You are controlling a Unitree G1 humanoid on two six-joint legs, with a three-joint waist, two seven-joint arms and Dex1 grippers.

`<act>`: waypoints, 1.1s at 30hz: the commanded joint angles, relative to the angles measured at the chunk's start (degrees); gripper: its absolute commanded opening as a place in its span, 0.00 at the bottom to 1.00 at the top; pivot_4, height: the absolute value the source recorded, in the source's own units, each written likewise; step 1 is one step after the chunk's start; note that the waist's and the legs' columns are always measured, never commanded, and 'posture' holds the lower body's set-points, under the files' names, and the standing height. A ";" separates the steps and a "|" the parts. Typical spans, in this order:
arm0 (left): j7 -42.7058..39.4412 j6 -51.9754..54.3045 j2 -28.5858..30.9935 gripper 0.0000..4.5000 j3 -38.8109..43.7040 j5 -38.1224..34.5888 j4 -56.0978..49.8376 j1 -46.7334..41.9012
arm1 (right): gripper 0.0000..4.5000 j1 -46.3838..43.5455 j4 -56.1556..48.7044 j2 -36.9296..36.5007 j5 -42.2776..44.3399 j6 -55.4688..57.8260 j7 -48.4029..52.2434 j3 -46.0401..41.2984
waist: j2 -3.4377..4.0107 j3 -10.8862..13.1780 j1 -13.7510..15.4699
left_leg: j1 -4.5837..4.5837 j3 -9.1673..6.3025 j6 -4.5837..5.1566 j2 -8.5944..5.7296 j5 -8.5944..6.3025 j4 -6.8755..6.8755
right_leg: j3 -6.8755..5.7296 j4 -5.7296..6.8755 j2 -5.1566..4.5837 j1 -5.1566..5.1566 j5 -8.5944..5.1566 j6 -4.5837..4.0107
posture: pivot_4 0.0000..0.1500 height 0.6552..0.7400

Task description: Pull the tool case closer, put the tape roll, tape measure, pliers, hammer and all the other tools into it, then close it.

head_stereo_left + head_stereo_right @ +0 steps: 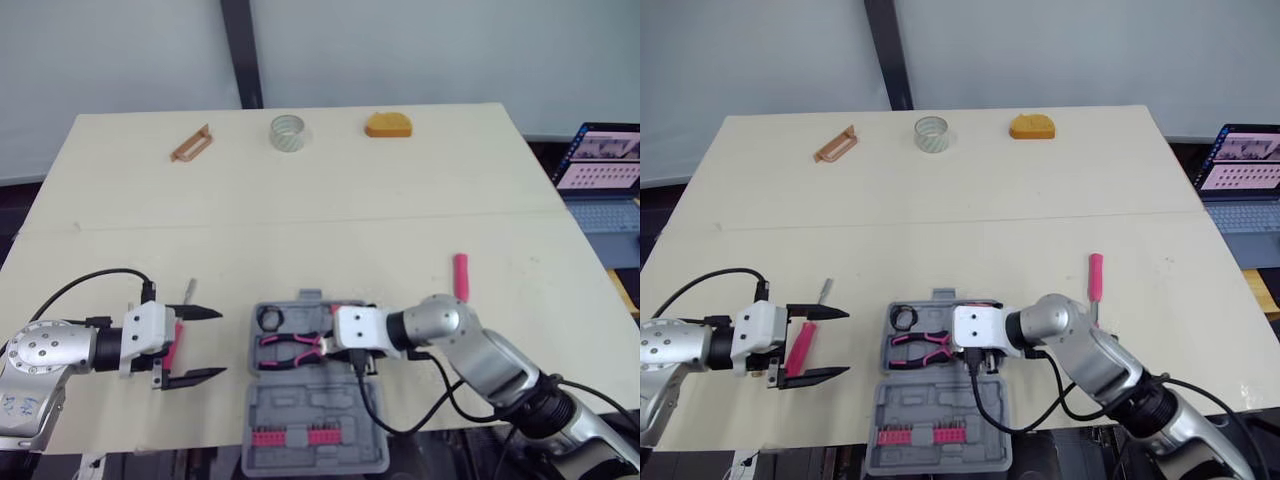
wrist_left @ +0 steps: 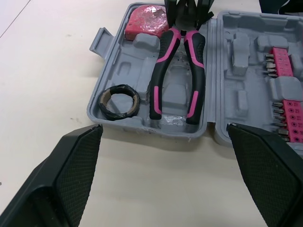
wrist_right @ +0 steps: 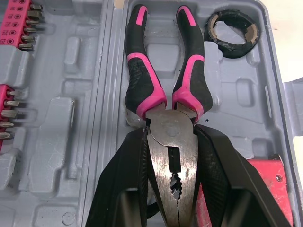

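The grey plastic tool case (image 1: 310,405) lay open at the near edge of the pale wooden table (image 1: 300,200). In its far half sat the pliers with pink-and-black rubber handles and a bare steel head (image 3: 170,142), the handles lying along the moulded recess. The right gripper (image 1: 322,342) reached into the case from its right side, its two fingers closed narrowly on either flank of the steel head. In the same half of the case were a black tape roll (image 2: 106,109) and a pink tape measure (image 2: 144,21).

The left gripper (image 1: 222,343) hovered just left of the case, fingers spread wide with nothing between them. A pink-handled screwdriver (image 1: 800,347) lay by it on the table. Another pink-handled tool (image 1: 461,276) lay to the right of the case.

The pliers were probably stiff and heavy for their size. The smooth head could slip, so the textured handles looked the surer place to grip.
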 commanded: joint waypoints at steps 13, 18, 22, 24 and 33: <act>1.92 1.23 -0.43 1.00 -0.67 -0.66 -3.13 -0.24 | 0.21 -1.74 -1.01 1.77 -1.04 1.73 -0.26 1.18 | 0.00 0.00 -0.01 | 0.00 0.00 0.00 0.00 0.00 0.00 | 0.00 0.00 0.00 0.00 0.00 0.00 | 1.00 1.00; 2.21 1.33 -0.48 1.00 -0.88 -0.74 -3.23 -0.24 | 0.21 -1.48 -0.36 2.37 -0.90 1.90 -0.35 1.33 | 0.00 0.00 -0.02 | 0.00 0.00 0.00 0.00 0.00 0.00 | 0.00 0.01 0.00 0.00 0.00 0.00 | 1.00 1.00; 2.41 1.41 -0.56 1.00 -0.87 -0.76 -3.31 -0.19 | 0.21 -1.46 0.52 2.74 -1.14 1.68 -0.46 1.50 | -0.01 0.00 -0.03 | 0.00 0.00 0.00 0.00 0.00 0.00 | 0.00 0.01 0.00 0.00 0.00 0.00 | 1.00 1.00; 2.53 1.41 -0.61 1.00 -0.87 -0.75 -3.32 -0.18 | 0.21 -1.48 1.09 2.94 -1.30 1.43 -0.53 1.61 | -0.01 -0.01 -0.03 | 0.00 0.00 0.00 0.00 0.00 0.00 | 0.00 0.01 0.00 0.00 0.00 0.00 | 1.00 1.00; 3.16 1.32 -0.95 1.00 -1.12 -0.62 -3.54 -0.16 | 0.21 -1.30 3.05 2.74 -2.15 -0.93 -0.08 2.65 | -0.01 -0.01 -0.04 | 0.03 0.00 0.00 0.00 0.00 0.00 | 0.00 0.03 0.00 0.00 0.00 0.00 | 1.00 1.00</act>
